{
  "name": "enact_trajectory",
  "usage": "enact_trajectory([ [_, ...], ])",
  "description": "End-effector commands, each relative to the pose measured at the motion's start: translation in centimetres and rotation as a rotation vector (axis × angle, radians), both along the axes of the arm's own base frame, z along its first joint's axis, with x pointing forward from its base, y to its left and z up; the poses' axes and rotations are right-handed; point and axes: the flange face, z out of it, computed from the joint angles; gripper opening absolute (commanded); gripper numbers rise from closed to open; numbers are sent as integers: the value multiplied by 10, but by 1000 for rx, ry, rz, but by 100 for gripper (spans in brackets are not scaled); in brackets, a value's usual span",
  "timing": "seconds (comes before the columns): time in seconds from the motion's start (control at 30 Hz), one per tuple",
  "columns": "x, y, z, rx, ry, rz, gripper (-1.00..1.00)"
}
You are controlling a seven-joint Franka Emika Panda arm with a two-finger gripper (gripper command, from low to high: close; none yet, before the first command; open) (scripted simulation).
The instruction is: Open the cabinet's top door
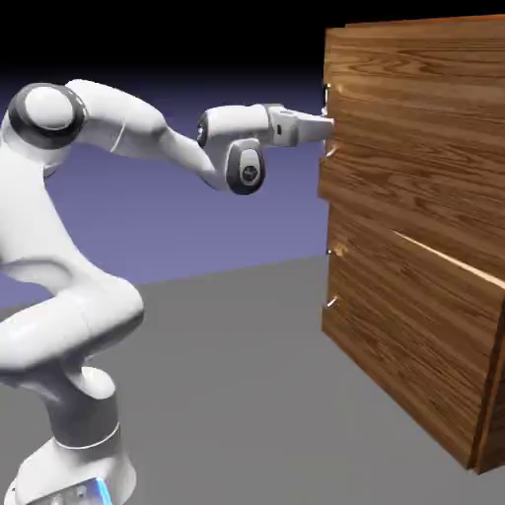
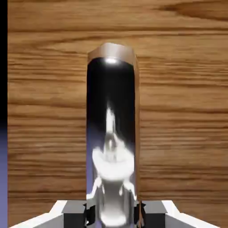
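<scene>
Gripping the handle (image 2: pixel 112 133): gripper (image 1: pixel 324 124), level at upper centre of the exterior view, closed on the silver bar of the top door (image 1: pixel 414 128).

Handle: fills the middle of the hand view, shiny, mirroring the hand; grey fingertips (image 2: pixel 71 213) flank its base at the bottom edge. Judged reason for the grip: a firm hold lets the arm pull the door outward.

Cabinet (image 1: pixel 424 325): brown wood grain, right half of the exterior view; top door in its upper right, apparently not yet swung open. Lower panel (image 1: pixel 395 296) beneath it, untouched.

Arm (image 1: pixel 69 296): white, rising from lower left.

Floor (image 1: pixel 227 395): flat grey, bare.

Backdrop (image 1: pixel 197 217): plain blue-violet, darkening toward the top.
</scene>
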Motion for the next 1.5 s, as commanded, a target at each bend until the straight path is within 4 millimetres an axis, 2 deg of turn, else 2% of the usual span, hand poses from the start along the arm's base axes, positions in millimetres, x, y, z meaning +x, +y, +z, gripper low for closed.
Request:
enact_trajectory([
  [0.0,-5,-2,0,0,1,10,-100],
  [0.43,-60,-28,0,0,0,131,-100],
  [0.63,-66,-32,5,14,-13,151,-100],
  [0.83,-70,-33,0,2,-1,154,-100],
  [1.07,-105,-55,0,0,1,236,-100],
  [1.33,-117,-64,0,0,1,265,-100],
  [1.47,-131,-75,0,0,1,301,-100],
])
